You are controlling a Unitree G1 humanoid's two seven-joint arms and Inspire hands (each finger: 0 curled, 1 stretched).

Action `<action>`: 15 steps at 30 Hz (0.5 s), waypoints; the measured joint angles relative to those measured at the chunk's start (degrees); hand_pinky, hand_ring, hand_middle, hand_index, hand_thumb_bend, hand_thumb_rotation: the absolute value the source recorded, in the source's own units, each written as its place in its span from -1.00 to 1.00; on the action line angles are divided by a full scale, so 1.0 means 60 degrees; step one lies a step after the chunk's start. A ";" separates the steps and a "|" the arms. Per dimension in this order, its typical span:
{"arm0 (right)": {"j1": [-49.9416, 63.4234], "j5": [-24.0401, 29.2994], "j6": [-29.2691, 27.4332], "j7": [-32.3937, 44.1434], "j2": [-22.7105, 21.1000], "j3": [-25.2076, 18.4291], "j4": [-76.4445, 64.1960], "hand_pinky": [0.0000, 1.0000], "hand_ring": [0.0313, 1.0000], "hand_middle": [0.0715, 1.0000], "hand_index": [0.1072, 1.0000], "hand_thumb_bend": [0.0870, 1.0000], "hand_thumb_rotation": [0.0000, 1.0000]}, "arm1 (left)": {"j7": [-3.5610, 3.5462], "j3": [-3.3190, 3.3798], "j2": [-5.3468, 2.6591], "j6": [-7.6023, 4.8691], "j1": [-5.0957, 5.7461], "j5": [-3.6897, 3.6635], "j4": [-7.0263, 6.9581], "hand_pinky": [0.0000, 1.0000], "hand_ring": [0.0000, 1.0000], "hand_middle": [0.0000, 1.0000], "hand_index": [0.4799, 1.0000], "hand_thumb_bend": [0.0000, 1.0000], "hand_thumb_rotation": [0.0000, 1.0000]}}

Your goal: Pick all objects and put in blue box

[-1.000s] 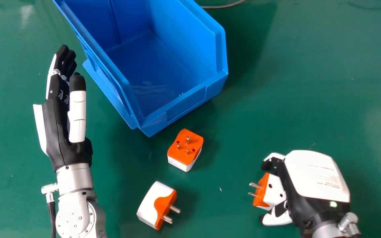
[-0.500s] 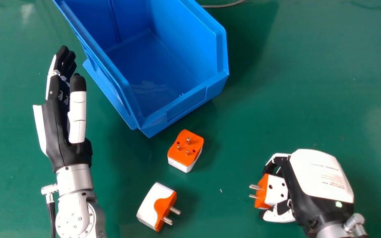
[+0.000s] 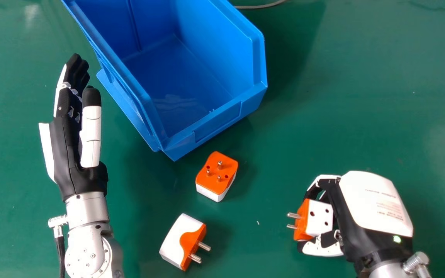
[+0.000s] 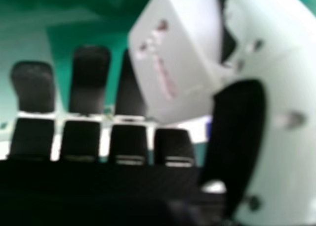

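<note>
Nearer the far edge of the green counter (image 3: 361, 96) by a little than a moment ago are my right hand (image 3: 373, 204) and the held adapter (image 3: 319, 218), a white and orange plug, which has also slid slightly toward the left edge. Across that counter, the biggest thing before me is the blue box (image 3: 218, 123), left of the middle and toward the far edge, open at the top and set at a slant, one corner pointing back at me. My left hand lies toward the left edge, beside the box and apart from it, fingers straight and the thumb alongside. My right hand is over toward the near right corner, its fingers and thumb closed about the held adapter, whose metal prongs point to the left edge; close up, its pale holed face sits between my thumb and fingers. The upturned adapter (image 3: 216, 173) rests on the counter just off the box's near corner, orange face and prongs up. Closer to the near edge lies the tipped adapter (image 3: 178, 239), on its side, prongs toward the right edge. Past the box, a thin grey cable (image 3: 263, 7) curves along. Smallest is a white speck (image 3: 258, 222), between the tipped adapter and my right hand.
</note>
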 measured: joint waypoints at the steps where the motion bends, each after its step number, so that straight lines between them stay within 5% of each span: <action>1: -0.0002 0.0098 -0.0091 -0.0144 0.0031 -0.0028 0.0005 -0.49 -0.32 -0.17 -0.03 -0.08 -1.00 | -0.0015 0.0000 0.0000 0.0000 0.0000 -0.0002 0.0002 0.87 0.86 0.82 0.53 0.57 0.60; 15: -0.0186 0.1020 -0.1847 -0.2872 0.0319 -0.0036 0.0667 -0.46 -0.32 -0.16 -0.04 -0.08 -1.00 | 0.0023 -0.0003 -0.0007 -0.0003 -0.0002 0.0007 0.0031 0.86 0.86 0.82 0.53 0.57 0.60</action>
